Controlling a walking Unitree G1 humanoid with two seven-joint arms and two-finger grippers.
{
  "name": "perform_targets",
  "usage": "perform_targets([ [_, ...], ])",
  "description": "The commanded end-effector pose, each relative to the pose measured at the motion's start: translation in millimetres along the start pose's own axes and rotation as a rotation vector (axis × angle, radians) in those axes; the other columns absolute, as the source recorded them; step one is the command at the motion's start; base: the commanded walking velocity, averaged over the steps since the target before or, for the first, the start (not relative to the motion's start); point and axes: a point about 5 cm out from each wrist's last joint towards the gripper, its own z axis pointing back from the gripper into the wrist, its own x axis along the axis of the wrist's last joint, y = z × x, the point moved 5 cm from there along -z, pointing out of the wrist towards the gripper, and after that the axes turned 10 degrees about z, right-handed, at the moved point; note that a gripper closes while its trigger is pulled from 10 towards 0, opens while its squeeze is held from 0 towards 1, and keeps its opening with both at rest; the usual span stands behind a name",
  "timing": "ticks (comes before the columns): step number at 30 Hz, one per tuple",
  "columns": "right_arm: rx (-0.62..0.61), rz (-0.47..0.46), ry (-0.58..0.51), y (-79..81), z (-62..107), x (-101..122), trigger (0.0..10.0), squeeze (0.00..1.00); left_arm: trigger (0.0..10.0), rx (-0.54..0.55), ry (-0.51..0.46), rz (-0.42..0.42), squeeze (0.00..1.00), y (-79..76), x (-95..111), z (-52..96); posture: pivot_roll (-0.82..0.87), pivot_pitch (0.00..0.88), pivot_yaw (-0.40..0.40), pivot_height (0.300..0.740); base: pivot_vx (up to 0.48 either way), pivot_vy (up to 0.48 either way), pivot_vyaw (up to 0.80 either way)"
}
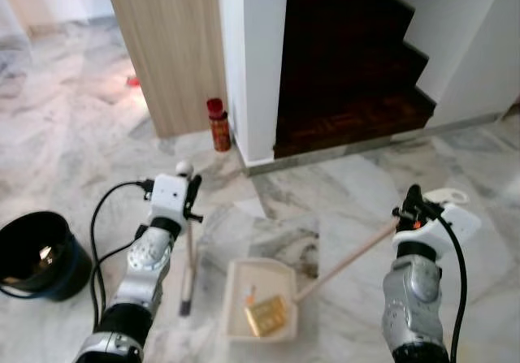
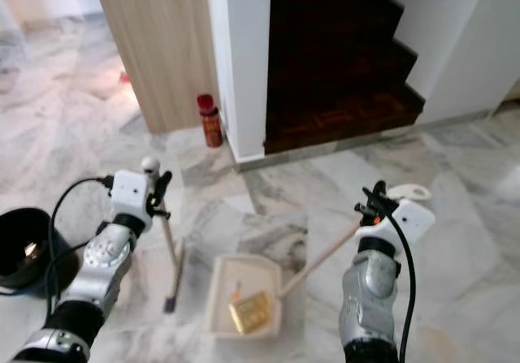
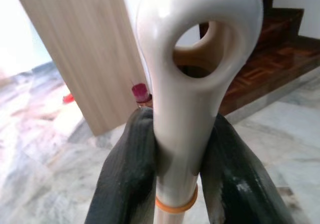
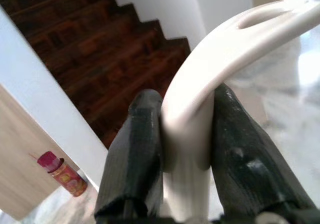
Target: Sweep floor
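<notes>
Left gripper [image 3: 175, 154] clenched on the cream top of the broom [image 1: 188, 249], just under its hanging loop; brush end down on the marble floor [image 1: 65, 152], just beside the dustpan [image 1: 260, 298]. Right gripper [image 4: 187, 134] clamped on the dustpan handle [image 1: 349, 257] at its looped end, pan flat on the floor below and between both arms, holding a yellowish scrap [image 1: 266, 314]. Probably light, stiff and rather slick plastic; best held where held now, near the top, firmly enough to stop twisting. Black bucket [image 1: 36, 253] just to the left of the left arm.
</notes>
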Motion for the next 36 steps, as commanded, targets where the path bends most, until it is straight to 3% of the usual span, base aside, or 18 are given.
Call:
perform_targets([
  [1, -0.002, -0.013, -0.035, 1.8, -1.8, 8.6, 10.0, 0.00, 10.0, -0.022, -0.048, -0.007, 0.00, -3.9, 13.8, -5.1, 0.09, 0.020, 0.012, 0.740, 0.000, 0.356, 0.00],
  [10, 0.000, -0.012, -0.034, 2.8, -1.0, 7.7, 10.0, 0.00, 10.0, -0.028, -0.049, -0.011, 0.00, -4.4, 14.6, -5.6, 0.09, 0.010, 0.017, 0.740, 0.000, 0.355, 0.00],
  [27, -0.002, -0.010, -0.035, 3.1, -0.3, 7.6, 10.0, 0.00, 10.0, -0.045, -0.047, -0.012, 0.00, -7.4, 15.0, -5.9, 0.09, 0.027, 0.017, 0.740, 0.000, 0.325, 0.72],
  [36, -0.007, -0.014, -0.030, 2.1, -0.5, 6.7, 10.0, 0.00, 10.0, -0.050, -0.042, -0.007, 0.00, -8.5, 13.8, -5.5, 0.09, 0.032, 0.016, 0.740, 0.000, 0.299, 0.00],
])
